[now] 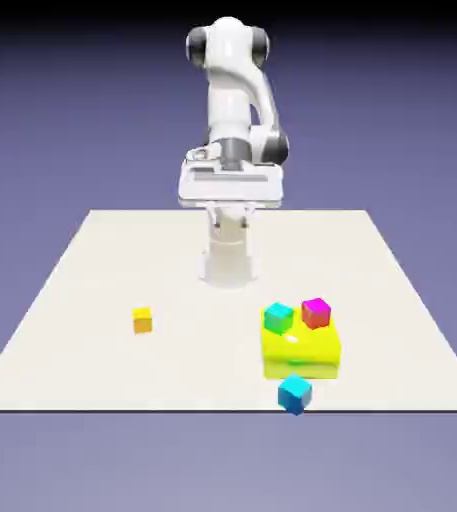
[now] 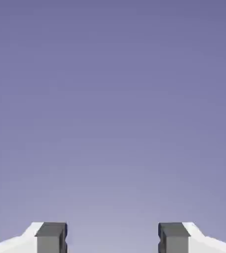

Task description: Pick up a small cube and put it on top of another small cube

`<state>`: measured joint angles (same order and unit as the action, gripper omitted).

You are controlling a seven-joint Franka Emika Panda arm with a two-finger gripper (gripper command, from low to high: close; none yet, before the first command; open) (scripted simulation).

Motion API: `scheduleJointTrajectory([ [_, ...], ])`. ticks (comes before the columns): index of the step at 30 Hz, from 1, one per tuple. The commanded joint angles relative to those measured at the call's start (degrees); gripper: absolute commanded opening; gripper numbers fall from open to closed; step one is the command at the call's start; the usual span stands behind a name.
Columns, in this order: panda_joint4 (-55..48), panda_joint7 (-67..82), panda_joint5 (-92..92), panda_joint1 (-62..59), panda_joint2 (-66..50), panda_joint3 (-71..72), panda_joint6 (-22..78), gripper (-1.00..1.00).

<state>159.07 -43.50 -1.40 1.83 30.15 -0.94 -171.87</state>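
Observation:
The small blue cube (image 1: pixel 294 393), with a cyan top and darker blue sides, lies near the table's front edge, just in front of the yellow block (image 1: pixel 302 355). My gripper (image 1: pixel 230 188) hangs high above the table's far side, well away from every cube. In the hand view the gripper (image 2: pixel 112 239) is open. Its two grey fingertips (image 2: pixel 51 238) stand wide apart with nothing between them, and only the blue-violet backdrop shows ahead. No cube appears in the hand view.
A turquoise cube with a greenish top (image 1: pixel 278 318) and a magenta-topped red cube (image 1: pixel 316 312) sit on the yellow block. A small orange-yellow cube (image 1: pixel 142 320) lies alone toward the exterior view's left. The robot's base (image 1: pixel 228 262) stands at the white table's (image 1: pixel 92 270) far side.

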Motion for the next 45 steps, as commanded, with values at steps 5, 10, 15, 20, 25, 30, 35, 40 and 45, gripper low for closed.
scheduleJointTrajectory([
  [5, -8.02, -4.34, -5.83, 4.72, -10.39, -3.91, 8.85, 0.0],
  [10, -16.03, -8.67, -11.65, 9.44, -20.77, -7.81, 17.7, 0.0],
  [15, -24.05, -13.0, -17.48, 14.16, -31.15, -11.72, 26.55, 0.0],
  [20, -32.06, -17.34, -23.3, 18.88, -41.53, -15.63, 35.4, 0.0],
  [25, -40.08, -21.67, -29.13, 23.6, -51.91, -19.53, 44.25, 0.0],
  [30, -48.09, -26.01, -34.95, 28.32, -62.3, -23.44, 53.09, 0.0],
  [35, -49.1, -28.69, -33.02, 23.97, -65.05, -18.0, 51.89, 0.0],
  [40, -48.12, -31.71, -27.85, 15.14, -66.19, -7.62, 46.93, 0.0],
  [45, -47.13, -34.74, -22.68, 6.31, -67.32, 2.75, 41.98, 0.0],
])
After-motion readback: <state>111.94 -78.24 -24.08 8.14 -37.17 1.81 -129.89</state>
